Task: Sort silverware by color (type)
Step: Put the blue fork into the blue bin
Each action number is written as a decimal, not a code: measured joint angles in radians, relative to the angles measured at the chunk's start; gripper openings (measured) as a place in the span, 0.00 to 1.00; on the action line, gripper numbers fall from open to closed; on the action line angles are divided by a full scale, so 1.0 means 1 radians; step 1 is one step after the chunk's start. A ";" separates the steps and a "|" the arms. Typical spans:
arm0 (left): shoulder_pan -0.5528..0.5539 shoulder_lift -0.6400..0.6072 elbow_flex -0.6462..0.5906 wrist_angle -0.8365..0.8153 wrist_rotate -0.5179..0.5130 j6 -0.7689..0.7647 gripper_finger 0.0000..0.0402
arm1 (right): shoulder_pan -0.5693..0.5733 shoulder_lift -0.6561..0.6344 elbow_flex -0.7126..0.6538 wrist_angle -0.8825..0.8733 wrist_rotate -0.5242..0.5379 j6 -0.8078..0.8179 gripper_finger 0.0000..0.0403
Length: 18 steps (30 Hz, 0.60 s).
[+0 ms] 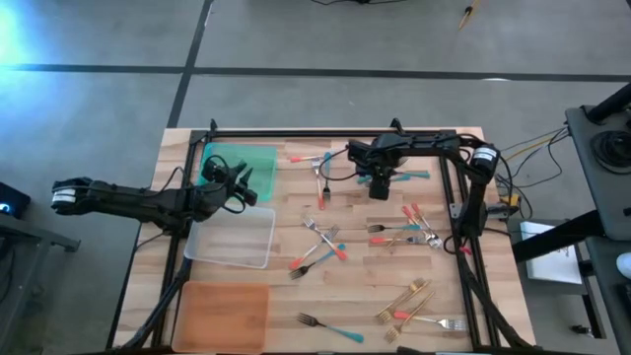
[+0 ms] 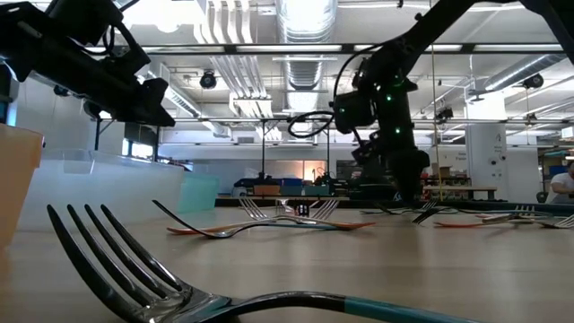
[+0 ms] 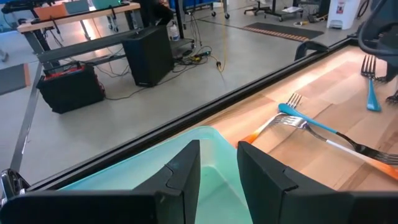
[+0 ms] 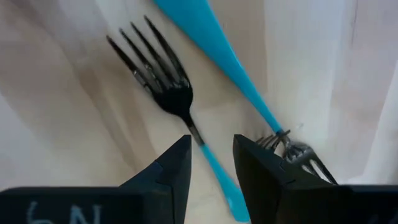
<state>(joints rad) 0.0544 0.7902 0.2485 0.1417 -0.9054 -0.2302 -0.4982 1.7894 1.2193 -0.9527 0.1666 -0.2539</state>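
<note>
Left claw point(image 1: 240, 183) parted mid-air, right claw point(image 1: 379, 187) parted, lowered

two black jointed arms, silver wrist bands, looping black cables, green indicator lights

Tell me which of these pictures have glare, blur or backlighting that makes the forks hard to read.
Low view: ceiling lights backlight the scene, but the nearest teal-handled metal fork is sharp and easy to read. High view: a blue-white glare sits in the upper-left corner, clear of the wooden table. Right wrist view: the dark-tined blue-handled fork is blurred and the wood looks washed out.
</note>
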 joint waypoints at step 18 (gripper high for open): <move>0.000 0.010 0.000 0.000 0.000 0.000 0.23 | -0.006 -0.007 -0.117 0.163 -0.067 -0.054 0.24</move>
<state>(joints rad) 0.0540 0.8005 0.2485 0.1417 -0.9054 -0.2302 -0.5045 1.7828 1.1026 -0.7892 0.0996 -0.3082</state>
